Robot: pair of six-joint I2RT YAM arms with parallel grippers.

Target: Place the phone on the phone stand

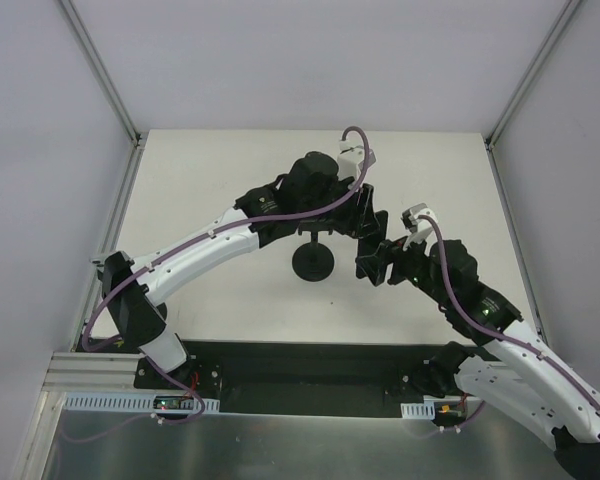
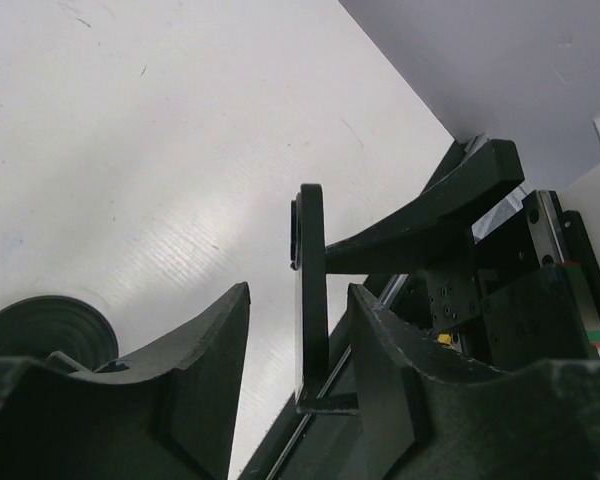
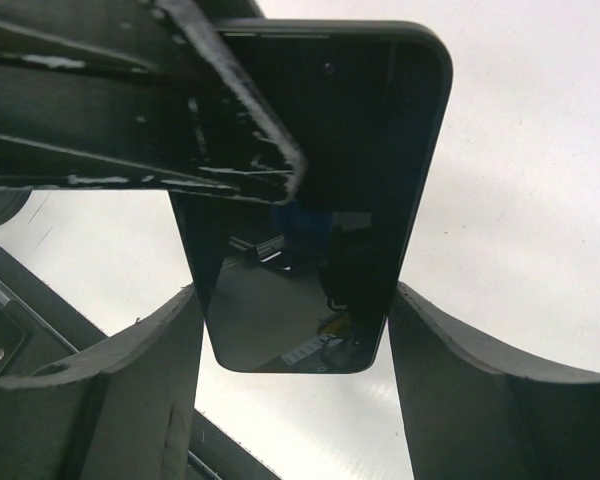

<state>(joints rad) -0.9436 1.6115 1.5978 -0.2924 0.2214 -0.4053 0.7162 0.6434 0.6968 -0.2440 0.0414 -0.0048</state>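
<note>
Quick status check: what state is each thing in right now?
phone: off the stand, held in the air, screen dark
phone stand: upright, empty
left end effector: open, straddling the phone
right end effector: shut on the phone's edges

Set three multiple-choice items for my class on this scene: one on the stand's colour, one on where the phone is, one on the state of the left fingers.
1. What colour is the stand? A white; B black; C red.
2. Where is the phone? A on the stand; B lying flat by the stand's base; C held in the air.
3. How are the left fingers? A apart, flanking the phone; B shut on the stand; C out of view.
Answers: B, it is black from base to top; C, the right fingers grip its long edges; A, gaps show on each side of the phone.
</note>
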